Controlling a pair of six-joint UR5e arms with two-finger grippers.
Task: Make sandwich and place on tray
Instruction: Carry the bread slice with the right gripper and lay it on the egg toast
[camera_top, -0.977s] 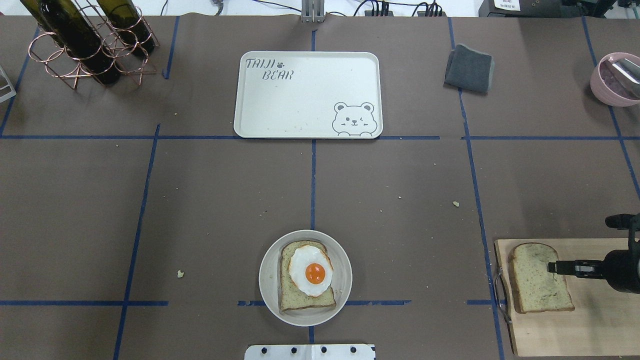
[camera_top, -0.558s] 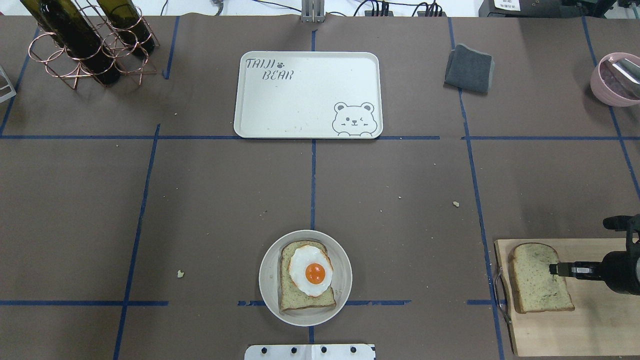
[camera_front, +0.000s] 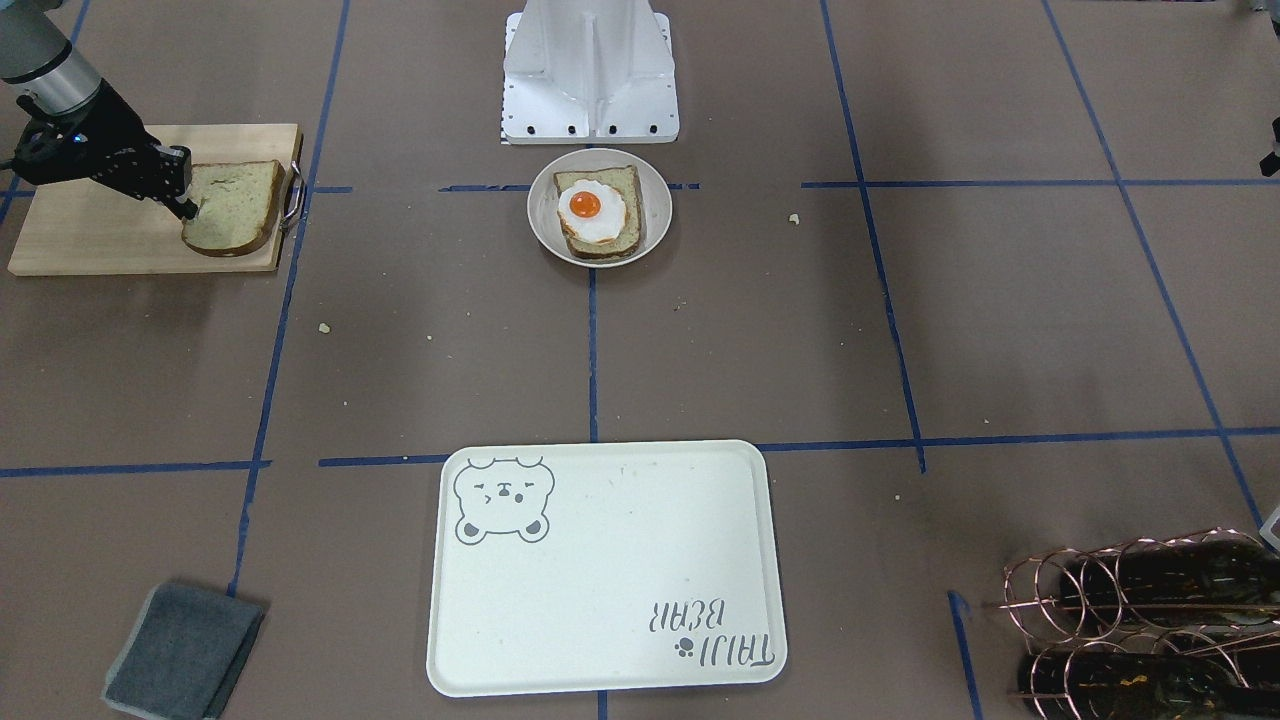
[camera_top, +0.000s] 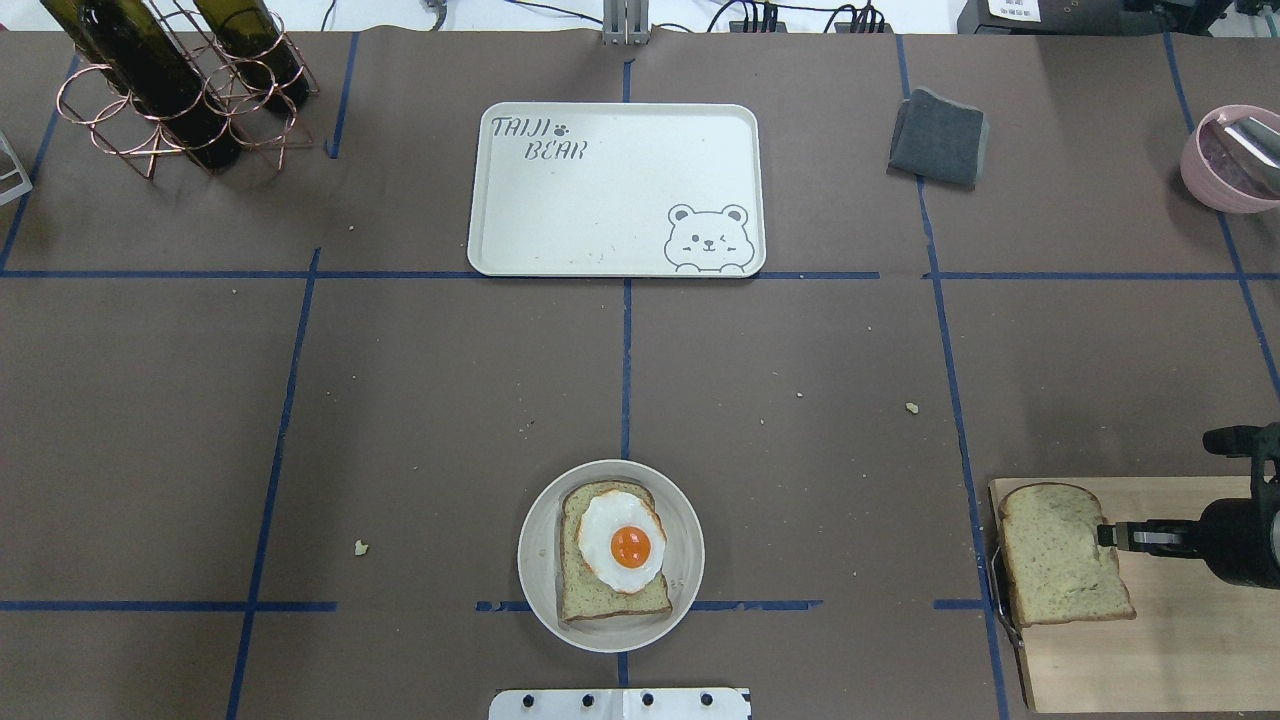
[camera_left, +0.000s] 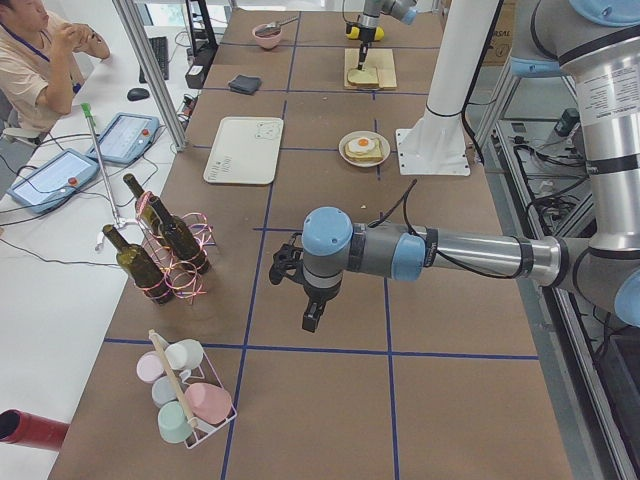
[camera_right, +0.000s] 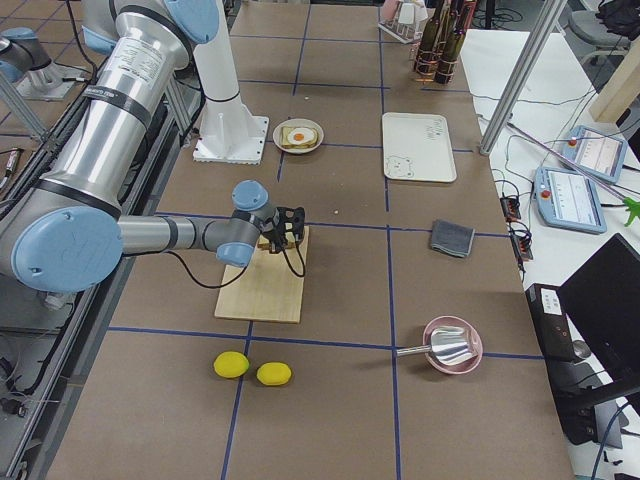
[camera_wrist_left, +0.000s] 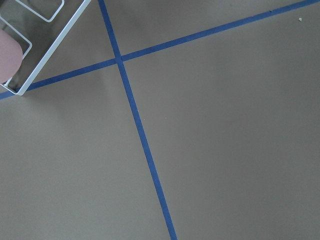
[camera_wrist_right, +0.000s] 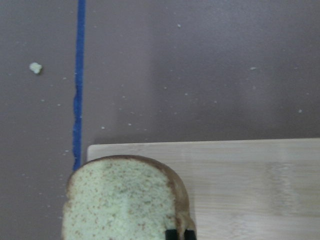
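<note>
At lower right, the right gripper (camera_top: 1104, 535), clamped on the crust of the loose bread slice (camera_top: 1058, 558), should lift it level, slowly, toward the egg (camera_top: 622, 541).

The desk (camera_top: 400, 400) is covered in dull brown paper with blue tape (camera_top: 627, 360) lines. The tray (camera_top: 600, 190) is smooth and cream, like plastic. The board (camera_top: 1180, 640) is pale wood with a shiny metal handle (camera_front: 293, 195). The bread (camera_top: 1055, 555) looks rough and spongy, with tiny specks. The egg (camera_top: 620, 540) is smooth and shiny. The plate (camera_top: 540, 560) is smooth and white. The cloth (camera_top: 938, 137) is soft and grey. The rack (camera_top: 62, 100) is shiny copper wire. The bottles (camera_top: 150, 70) are dark glossy glass.
</note>
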